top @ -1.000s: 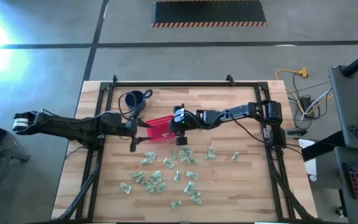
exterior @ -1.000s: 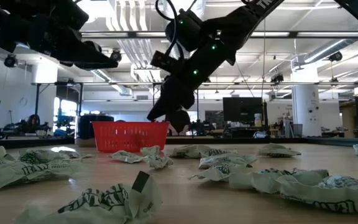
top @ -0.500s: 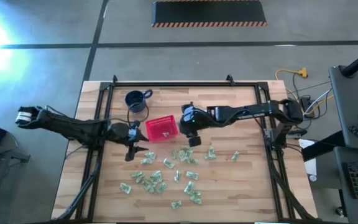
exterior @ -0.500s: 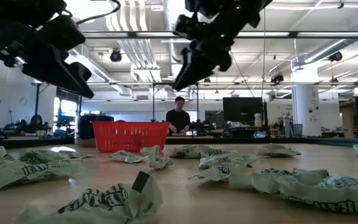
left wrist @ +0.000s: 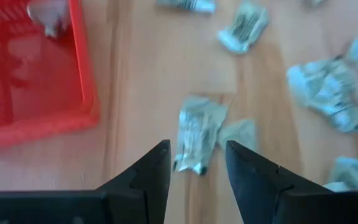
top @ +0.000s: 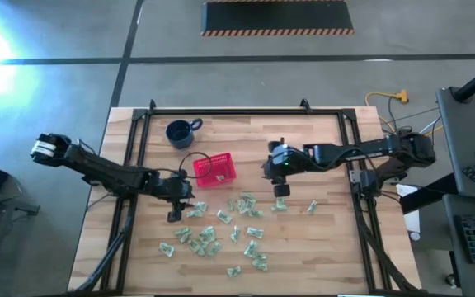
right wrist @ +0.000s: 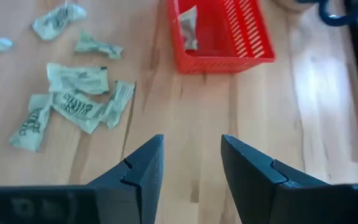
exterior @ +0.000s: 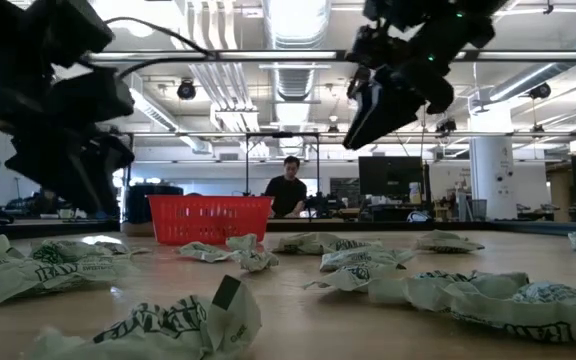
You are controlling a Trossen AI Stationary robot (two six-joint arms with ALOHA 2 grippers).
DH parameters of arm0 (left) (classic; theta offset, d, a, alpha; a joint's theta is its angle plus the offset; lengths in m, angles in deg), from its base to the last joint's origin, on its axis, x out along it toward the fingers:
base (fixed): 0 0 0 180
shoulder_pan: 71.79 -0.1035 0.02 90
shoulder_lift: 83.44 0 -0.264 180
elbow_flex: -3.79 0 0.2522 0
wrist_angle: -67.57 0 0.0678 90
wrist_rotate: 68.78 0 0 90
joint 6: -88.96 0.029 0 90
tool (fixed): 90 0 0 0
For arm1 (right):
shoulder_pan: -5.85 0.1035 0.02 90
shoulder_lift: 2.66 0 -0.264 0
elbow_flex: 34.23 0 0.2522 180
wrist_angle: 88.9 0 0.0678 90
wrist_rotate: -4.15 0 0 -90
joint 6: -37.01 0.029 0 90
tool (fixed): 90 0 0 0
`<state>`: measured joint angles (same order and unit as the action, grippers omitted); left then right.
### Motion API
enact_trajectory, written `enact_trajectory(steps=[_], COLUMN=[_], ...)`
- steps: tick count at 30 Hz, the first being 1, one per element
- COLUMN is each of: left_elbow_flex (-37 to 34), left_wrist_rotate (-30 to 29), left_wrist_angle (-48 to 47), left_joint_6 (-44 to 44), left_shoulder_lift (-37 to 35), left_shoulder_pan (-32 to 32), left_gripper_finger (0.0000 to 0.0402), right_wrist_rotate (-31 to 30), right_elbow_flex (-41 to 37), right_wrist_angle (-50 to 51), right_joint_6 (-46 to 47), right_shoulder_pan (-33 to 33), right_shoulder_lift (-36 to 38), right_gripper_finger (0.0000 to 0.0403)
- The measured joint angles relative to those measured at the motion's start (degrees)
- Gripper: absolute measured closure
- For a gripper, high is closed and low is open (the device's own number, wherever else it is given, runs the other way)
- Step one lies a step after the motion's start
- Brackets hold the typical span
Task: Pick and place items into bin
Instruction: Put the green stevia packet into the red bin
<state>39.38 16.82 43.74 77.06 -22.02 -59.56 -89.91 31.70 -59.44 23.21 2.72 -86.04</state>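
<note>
Many pale green-and-white wrapped items (top: 221, 233) lie scattered on the wooden table, near of the red latticed bin (top: 213, 169). At least one item (right wrist: 188, 28) lies inside the bin. My left gripper (top: 175, 211) is open, tipped down just left of and nearer than the bin. One item (left wrist: 196, 134) lies on the table just beyond its fingertips (left wrist: 196, 158). My right gripper (top: 280, 191) hangs open above the table, to the right of the bin, with nothing between its fingers (right wrist: 191, 149).
A dark blue mug (top: 180, 132) stands at the far left, behind the bin. A black metal frame (top: 221, 111) runs round the table's edges. Loose items (exterior: 468, 290) crowd the near half, and bare wood (top: 320, 148) lies to the right of the bin.
My right gripper has drawn back from over the bin toward the table's right edge and risen. My left gripper has gone from beside the bin toward the near edge and down, tipping its fingers toward the table.
</note>
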Motion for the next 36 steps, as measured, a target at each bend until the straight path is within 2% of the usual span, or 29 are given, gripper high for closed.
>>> enact_trajectory(steps=[7, 13, 18, 26, 30, 36], left_elbow_flex=[0.3, 0.3, 0.3, 0.3, 0.2, 0.2], left_wrist_rotate=[-0.5, 0.1, 0.0, -0.4, -0.5, -0.6], left_wrist_angle=[1.1, 5.6, 6.6, 6.2, 5.5, 4.7], left_joint_6=[-2.5, -2.9, -2.9, -2.9, -3.0, -3.0], left_shoulder_lift=[6.4, 10.5, 11.9, 11.6, 10.7, 10.5], left_shoulder_pan=[0.0, 0.3, 0.3, 0.3, 0.3, 0.3], left_gripper_finger=[0.0265, 0.0265, 0.0266, 0.0268, 0.0298, 0.0386], right_wrist_rotate=[-0.2, -0.6, -0.6, -1.0, -2.3, -2.5], right_elbow_flex=[-9.1, -14.2, -17.3, -21.8, -22.6, -22.4], right_wrist_angle=[-5.1, -8.3, -9.3, -11.5, -12.0, -12.4], right_joint_6=[3.0, 4.6, 6.1, 8.3, 8.3, 7.9], right_shoulder_pan=[0.0, 0.2, 0.2, 0.3, 0.3, 0.3], right_shoulder_lift=[9.6, 15.8, 18.5, 18.9, 18.8, 18.8], right_gripper_finger=[0.0259, 0.0262, 0.0268, 0.0275, 0.0276, 0.0279])
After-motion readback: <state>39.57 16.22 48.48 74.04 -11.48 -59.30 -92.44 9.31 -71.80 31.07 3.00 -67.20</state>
